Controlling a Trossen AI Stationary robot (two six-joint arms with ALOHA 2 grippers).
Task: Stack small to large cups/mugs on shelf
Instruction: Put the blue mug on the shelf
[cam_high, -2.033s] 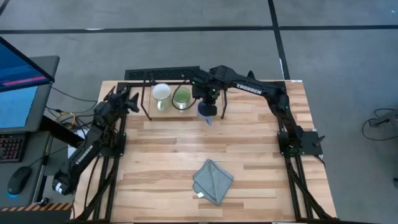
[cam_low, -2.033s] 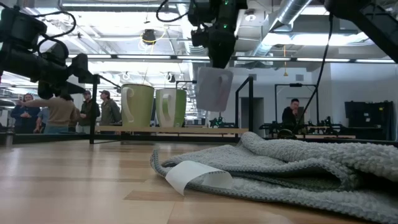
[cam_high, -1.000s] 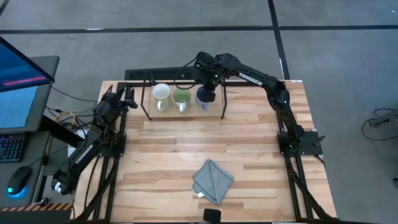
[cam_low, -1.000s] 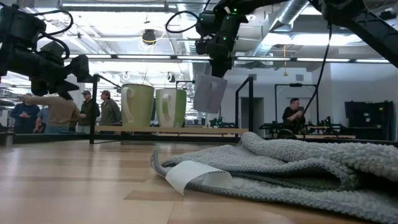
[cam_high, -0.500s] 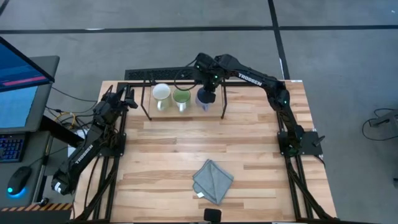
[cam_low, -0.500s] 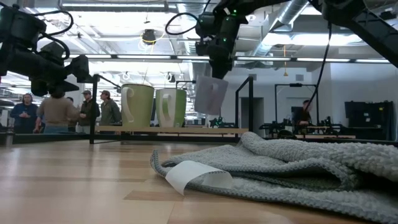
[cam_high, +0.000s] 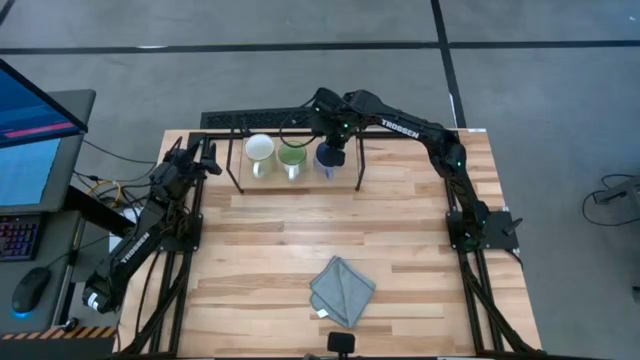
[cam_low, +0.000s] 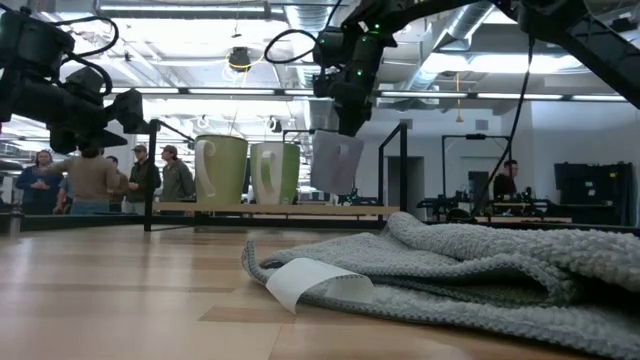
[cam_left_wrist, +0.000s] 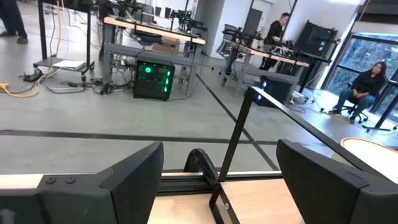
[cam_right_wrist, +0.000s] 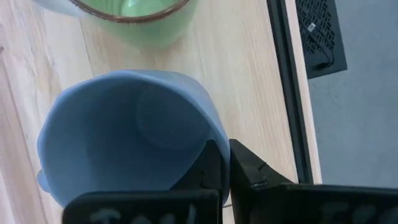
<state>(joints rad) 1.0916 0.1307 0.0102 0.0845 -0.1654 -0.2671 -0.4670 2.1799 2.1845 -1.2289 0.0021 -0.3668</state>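
We are setting the blue mug (cam_right_wrist: 124, 137) down on the shelf (cam_high: 262, 178), at the end of the row next to the green mug (cam_high: 292, 158), with the white mug (cam_high: 259, 149) beyond that. The shelf runs along the far edge of the tabletop (cam_high: 300, 240), nearer its far left corner than its right.

To do this well, we judge the mug should come down level until its base sits flat on the board, kept clear of the green mug on one side and the black post on the other, and only then be let go. In the low view it hangs slightly tilted with its base seemingly just above the board, so we would straighten it first.

The right gripper (cam_right_wrist: 224, 165) has its fingers (cam_right_wrist: 208, 163) pinched shut on the mug's rim: one finger inside the wall, the other outside, with the cup's mouth open toward the wrist. The left gripper (cam_high: 207, 160) waits near the far left corner of the tabletop, fingers spread wide and holding nothing.
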